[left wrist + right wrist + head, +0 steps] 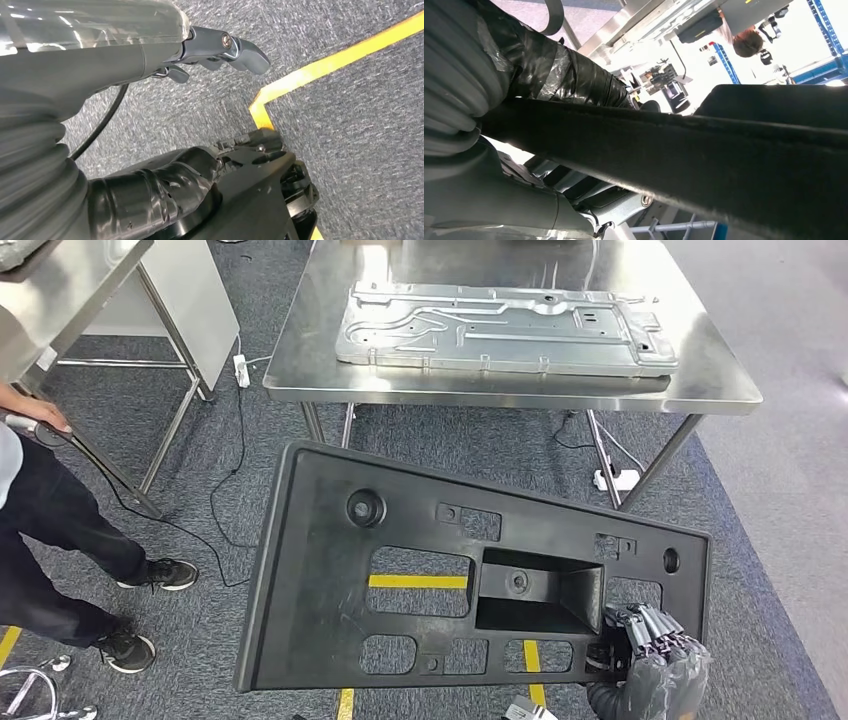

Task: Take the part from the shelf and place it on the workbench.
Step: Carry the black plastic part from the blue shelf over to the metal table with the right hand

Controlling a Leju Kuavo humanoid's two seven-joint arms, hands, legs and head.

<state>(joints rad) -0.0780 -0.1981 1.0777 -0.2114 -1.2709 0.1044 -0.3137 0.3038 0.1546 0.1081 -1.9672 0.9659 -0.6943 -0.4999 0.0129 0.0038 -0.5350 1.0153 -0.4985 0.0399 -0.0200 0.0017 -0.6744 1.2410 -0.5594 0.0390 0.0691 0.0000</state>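
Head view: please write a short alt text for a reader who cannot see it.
The robot's right hand grips a large black plastic part, tilted, above grey carpet. Ahead, a steel workbench carries a flat metal panel.

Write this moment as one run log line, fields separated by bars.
stage: carrying | right hand: holds black part | left hand: empty, hanging | workbench: metal panel on it

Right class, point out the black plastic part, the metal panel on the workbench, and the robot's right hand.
black plastic part [320, 570], head view, flat face.
metal panel [500, 330], head view, centre of the sheet.
right hand [650, 650], head view, the fingers gripping the part's lower edge.
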